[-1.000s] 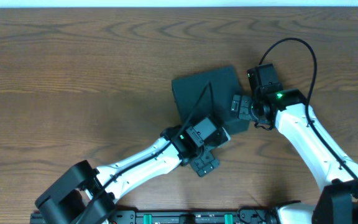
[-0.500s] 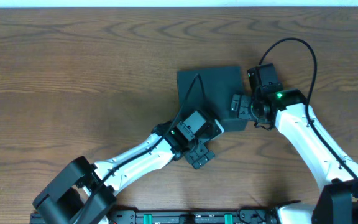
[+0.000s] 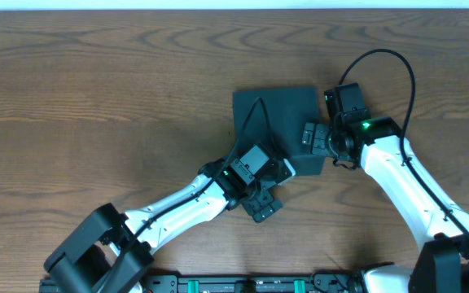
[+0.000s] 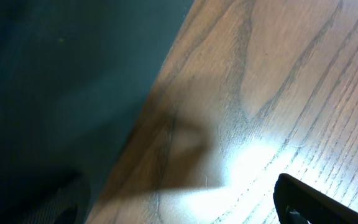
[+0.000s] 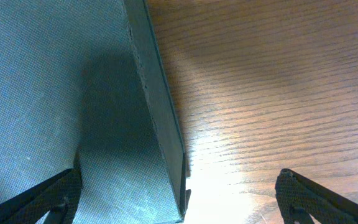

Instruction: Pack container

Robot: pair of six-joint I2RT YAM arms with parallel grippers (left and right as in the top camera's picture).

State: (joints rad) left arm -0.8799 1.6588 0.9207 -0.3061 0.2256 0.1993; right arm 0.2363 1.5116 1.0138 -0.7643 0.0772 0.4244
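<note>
Looking down from overhead, we see the container (image 3: 271, 118) a little right of the table's (image 3: 96, 98) middle, nearer the far edge than the near one. Its flat dark top faces up and it appears shut. The left pincer (image 3: 283, 168) sits at the container's near side and the right pincer (image 3: 308, 138) at its right side. From this height we cannot tell how far either is parted.

The wrist views show it. In the left wrist view one finger (image 4: 316, 202) hangs over bare wood and the other over the dark teal top. That pincer stands wide, straddling the container's edge and holding nothing. The right wrist view shows the same wide spread, with one finger (image 5: 42, 199) over the textured top and the other over the table. The container's thin side wall runs between them. Whether any finger touches the box, we cannot tell.

The table is brown wood with strong grain. A patch of glare lies beside the container in both wrist views.
</note>
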